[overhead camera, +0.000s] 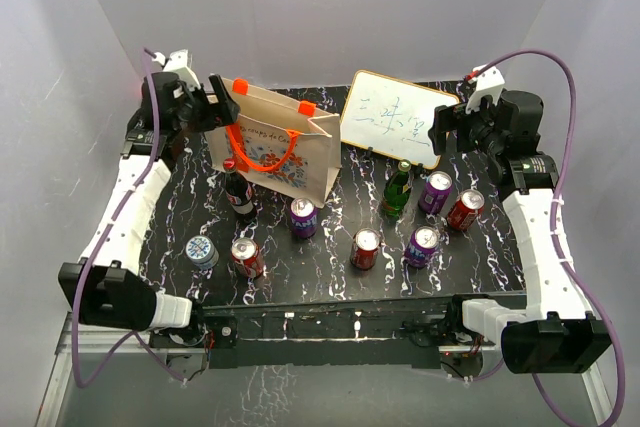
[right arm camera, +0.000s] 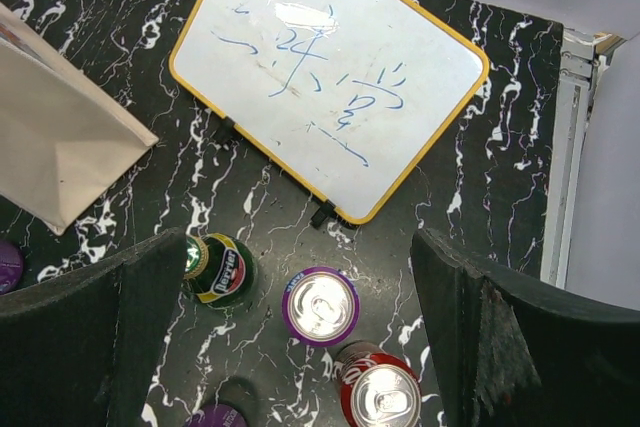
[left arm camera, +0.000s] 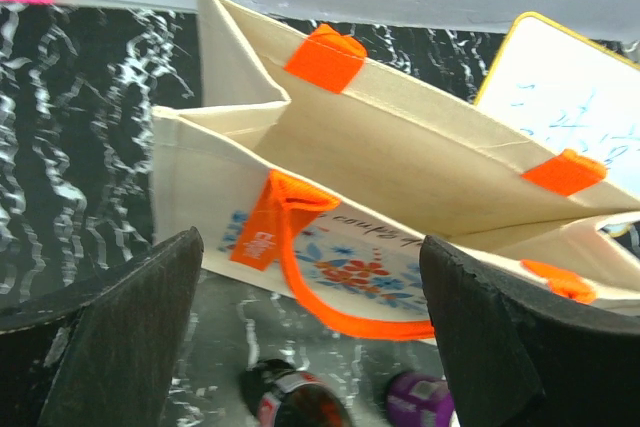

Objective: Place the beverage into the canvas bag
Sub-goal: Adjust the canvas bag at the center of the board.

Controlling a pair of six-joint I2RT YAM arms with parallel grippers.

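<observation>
The beige canvas bag with orange strap handles and a floral print (overhead camera: pixel 272 142) stands upright and open-mouthed toward the far left of the black white-veined tabletop (overhead camera: pixel 330 282). The left wrist view looks into its mouth, but only the upper inner cloth walls and orange rim tabs show; its bottom is out of sight, so what lies inside cannot be told. All the drinks that can be seen stand outside the bag. A dark glass bottle (overhead camera: pixel 238 195) is just in front of its left corner, and a purple can (overhead camera: pixel 303 217) is in front of its right corner. Further forward are a pale blue can (overhead camera: pixel 201 251) and a red can (overhead camera: pixel 247 257). To the bag's right stand a green bottle (overhead camera: pixel 398 190) and a mix of purple and red cans (overhead camera: pixel 423 245), whose labels are too small to read. A yellow-framed whiteboard with blue writing (overhead camera: pixel 395 117) leans just right of the bag. The left gripper (left arm camera: pixel 310 242) hovers at the bag's left rim with its fingers spread and nothing between them. The right gripper (right arm camera: pixel 300 237), equally spread and holding nothing, hangs well to the bag's right, above the green bottle.
</observation>
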